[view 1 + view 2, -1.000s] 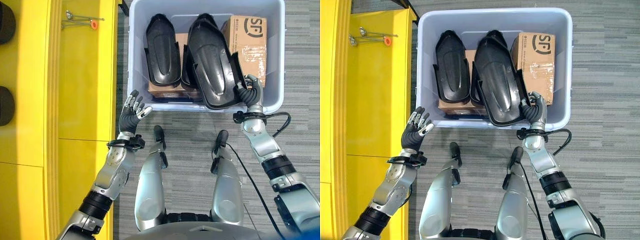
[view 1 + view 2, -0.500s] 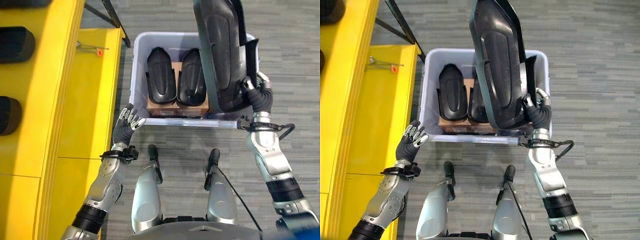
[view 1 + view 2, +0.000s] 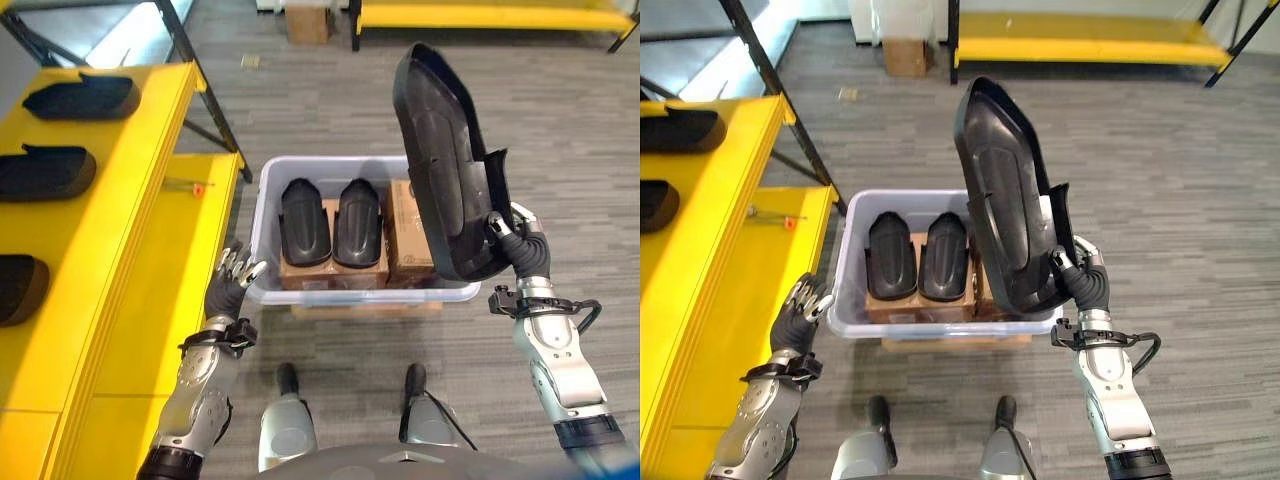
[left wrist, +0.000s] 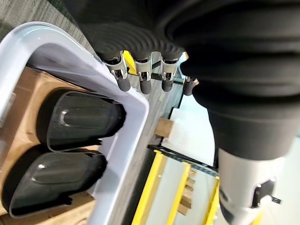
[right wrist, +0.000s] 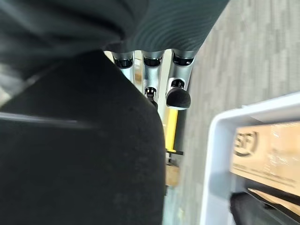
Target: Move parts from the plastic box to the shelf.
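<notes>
The black part (image 3: 445, 170) is being held up above the plastic box (image 3: 268, 215) — long, rigid-looking, a glossy moulded shell, probably light but unwieldy, and best gripped at its lower rim, where the right hand (image 3: 520, 250) is being clamped around it. The left hand (image 3: 228, 280) is being kept open beside the box, near the yellow shelf (image 3: 130, 200).

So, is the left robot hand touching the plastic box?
Apart. The left eye view only shows the left robot hand's thumb overlapping the plastic box's edge by line of sight.

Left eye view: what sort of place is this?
Probably a warehouse or factory parts area: yellow shelf holding black parts, a plastic box of more on the floor, further racking behind.
</notes>
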